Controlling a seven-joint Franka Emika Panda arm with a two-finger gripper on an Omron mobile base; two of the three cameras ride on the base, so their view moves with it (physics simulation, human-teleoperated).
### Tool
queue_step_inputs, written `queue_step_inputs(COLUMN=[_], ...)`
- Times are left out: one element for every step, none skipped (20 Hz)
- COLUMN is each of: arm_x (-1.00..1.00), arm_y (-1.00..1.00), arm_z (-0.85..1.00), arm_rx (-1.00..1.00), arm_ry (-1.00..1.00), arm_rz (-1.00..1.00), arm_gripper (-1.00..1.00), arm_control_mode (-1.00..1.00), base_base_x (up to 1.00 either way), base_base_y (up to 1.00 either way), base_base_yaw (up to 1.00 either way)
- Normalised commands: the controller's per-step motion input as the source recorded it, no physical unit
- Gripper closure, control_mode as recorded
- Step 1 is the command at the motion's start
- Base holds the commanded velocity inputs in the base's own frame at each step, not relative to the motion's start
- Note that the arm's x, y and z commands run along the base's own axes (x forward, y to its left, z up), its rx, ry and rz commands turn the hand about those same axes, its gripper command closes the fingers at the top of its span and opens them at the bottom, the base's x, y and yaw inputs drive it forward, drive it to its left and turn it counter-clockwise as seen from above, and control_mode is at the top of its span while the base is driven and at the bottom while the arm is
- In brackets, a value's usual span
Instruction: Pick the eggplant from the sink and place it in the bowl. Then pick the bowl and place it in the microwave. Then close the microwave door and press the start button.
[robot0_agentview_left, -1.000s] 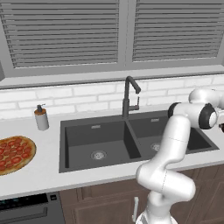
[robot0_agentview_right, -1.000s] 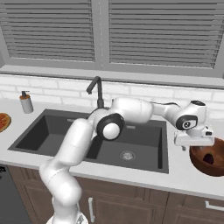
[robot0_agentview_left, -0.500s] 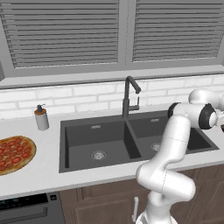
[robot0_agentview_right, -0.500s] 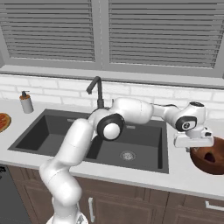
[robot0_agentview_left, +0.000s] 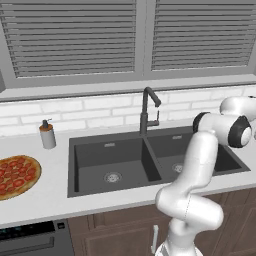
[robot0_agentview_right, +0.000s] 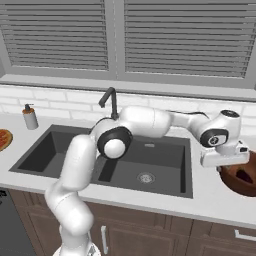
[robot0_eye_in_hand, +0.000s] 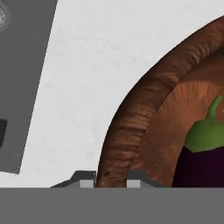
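Arm stretched right over sink (robot0_agentview_right: 150, 170), hand low at bowl (robot0_agentview_right: 245, 175) rim. Gripper (robot0_eye_in_hand: 111, 179) now clamped on rim; was open 1 s ago. Eggplant (robot0_eye_in_hand: 201, 164) inside.

sink (robot0_agentview_left: 150, 160): 1, two basins | faucet (robot0_agentview_left: 148, 109): 1 | drains (robot0_agentview_left: 113, 177): 2, the second partly behind the arm | soap dispenser (robot0_agentview_left: 47, 134): 1 | pizza (robot0_agentview_left: 15, 175): 1 | bowl (robot0_agentview_right: 243, 174): 1 | eggplant (robot0_eye_in_hand: 203, 153): 1 | blinds (robot0_agentview_left: 75, 37): 2 panels
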Motion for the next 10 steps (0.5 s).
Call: queue_step_inputs(arm_x=[-0.95, -1.00, -0.95, -0.93, -0.91, -0.88, -0.82, -0.80, -0.78, -0.78], arm_y=[0.40, 0.56, 0.67, 0.82, 0.97, 0.99, 1.00, 0.94, 0.92, 0.93], arm_z=[1.00, 0.97, 0.89, 0.79, 0.74, 0.72, 0.71, 0.71, 0.66, 0.72], arm_rx=[-0.17, -0.15, -0.11, -0.11, -0.12, -0.12, -0.11, -0.11, -0.14, -0.16], arm_ry=[-0.13, -0.06, -0.03, 0.00, 0.00, 0.00, 0.00, 0.00, 0.00, 0.00], arm_rz=[0.28, 0.30, 0.34, 0.37, 0.39, 0.43, 0.45, 0.45, 0.42, 0.43], arm_gripper=[1.00, 1.00, 1.00, 1.00, 1.00, 1.00, 1.00, 1.00, 1.00, 1.00], arm_control_mode=[-1.00, -1.00, -1.00, -1.00, -1.00, -1.00, -1.00, -1.00, -1.00, -1.00], base_base_x=[0.00, 0.00, 0.00, 0.00, 0.00, 0.00, 0.00, 0.00, 0.00, 0.00], base_base_y=[0.00, 0.00, 0.00, 0.00, 0.00, 0.00, 0.00, 0.00, 0.00, 0.00], base_base_yaw=[0.00, 0.00, 0.00, 0.00, 0.00, 0.00, 0.00, 0.00, 0.00, 0.00])
